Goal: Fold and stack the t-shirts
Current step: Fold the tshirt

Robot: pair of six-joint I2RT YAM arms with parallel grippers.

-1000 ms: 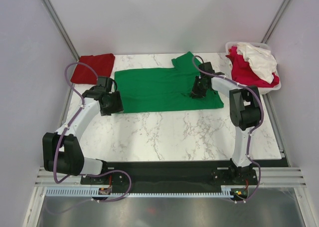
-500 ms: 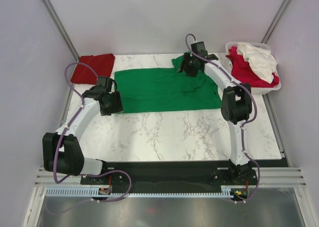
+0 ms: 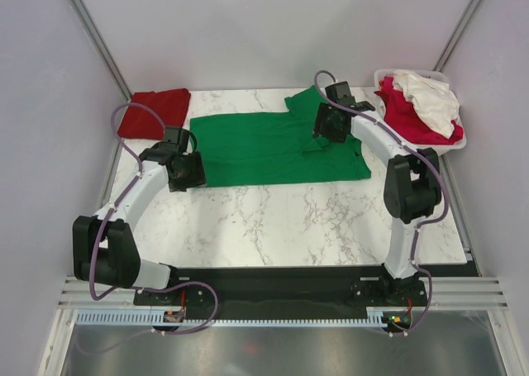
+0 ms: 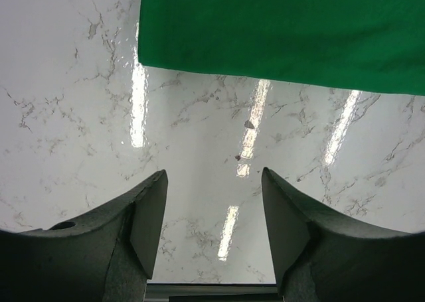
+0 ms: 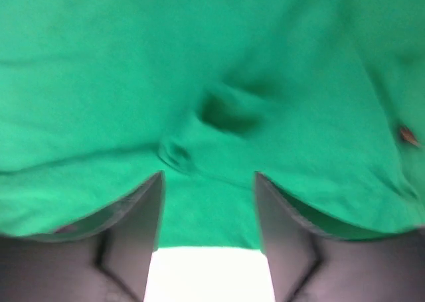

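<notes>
Green t-shirt point(image 3: 256, 149) is seen spread flat across the far middle of the marble table point(image 3: 289, 219), with one sleeve point(image 3: 304, 100) pointing to the far side. A dark red t-shirt point(image 3: 153, 111) is laid folded at the far left corner. A crimson shirt point(image 3: 407, 116) and a white shirt point(image 3: 430, 95) are heaped in the white basket point(image 3: 459, 141) at the far right. The right gripper point(image 5: 209, 182) is held just above rumpled green cloth near the shirt's right end, jaws apart, nothing pinched between them. The left gripper point(image 4: 214, 182) is poised over bare marble just beside the shirt's near left corner, jaws likewise apart and empty. The cloth is judged light, limp and quick to sag or crease. It would best be taken at a hem or corner, all layers pinched together, and carried low so the fold is kept true
</notes>
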